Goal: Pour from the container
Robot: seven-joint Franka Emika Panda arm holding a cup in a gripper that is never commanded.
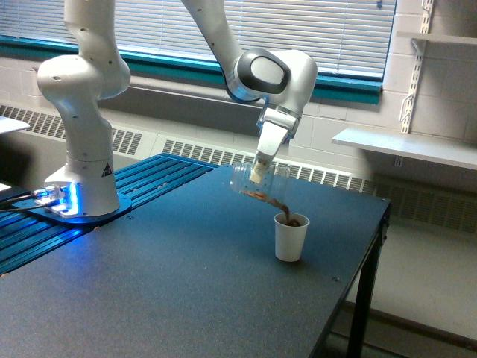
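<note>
Robot hand [258, 177] clamped on a clear see-through plastic container [257, 183], tipped on its side above a white paper cup [291, 237] on the dark counter [164, 291], so brown contents [270, 201] spill into it.
</note>
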